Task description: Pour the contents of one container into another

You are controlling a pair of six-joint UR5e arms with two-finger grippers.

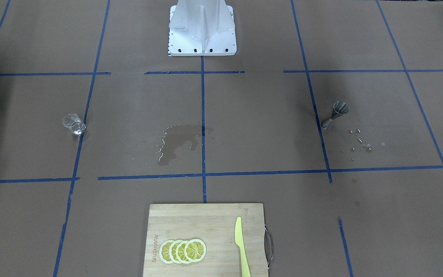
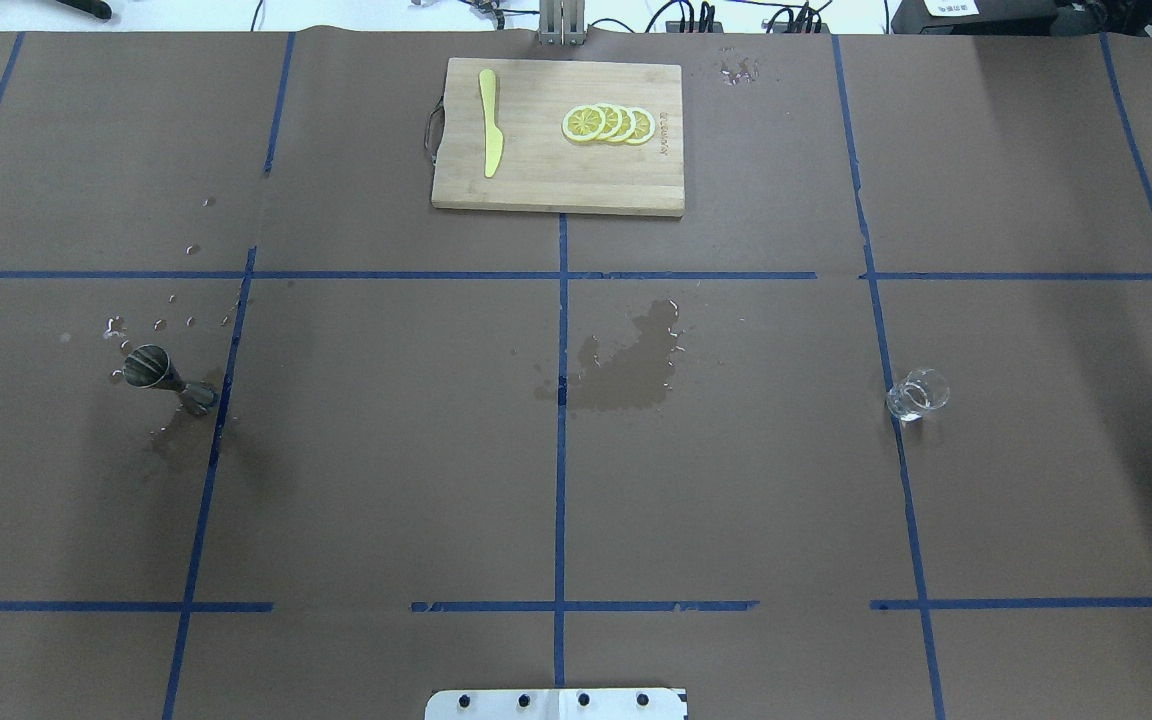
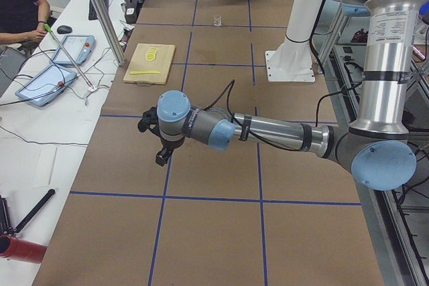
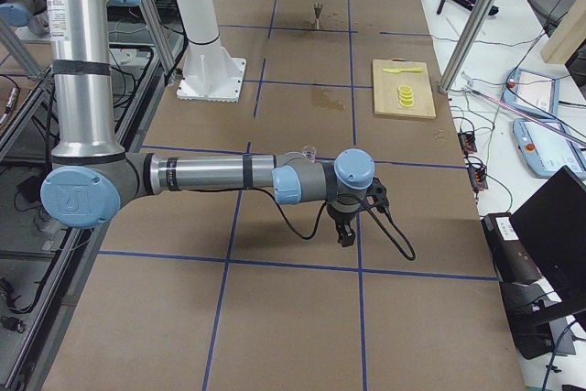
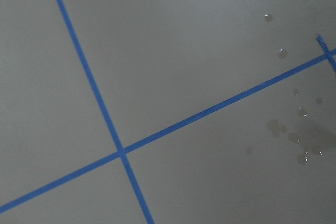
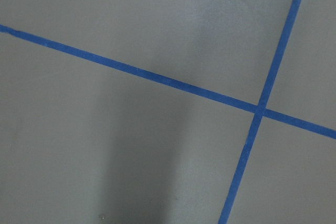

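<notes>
Brown blue-taped tabletop [image 2: 736, 480], wet patch [image 2: 626, 375] between glass cup [image 2: 917, 394] and jigger [image 2: 161, 375]

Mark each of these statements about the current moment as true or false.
1. The glass cup and the jigger stand on opposite sides of the wet patch. True.
2. The jigger stands on the cutting board. False: it stands on the brown paper; the board carries lemon slices and a knife.
3. Neither hand holds a container. True: the left hand and the right hand hang over bare paper, while cup and jigger stand free.
4. The knife is red. False: it is yellow.
5. The paper near the jigger is dry. False: droplets lie beside it.
</notes>
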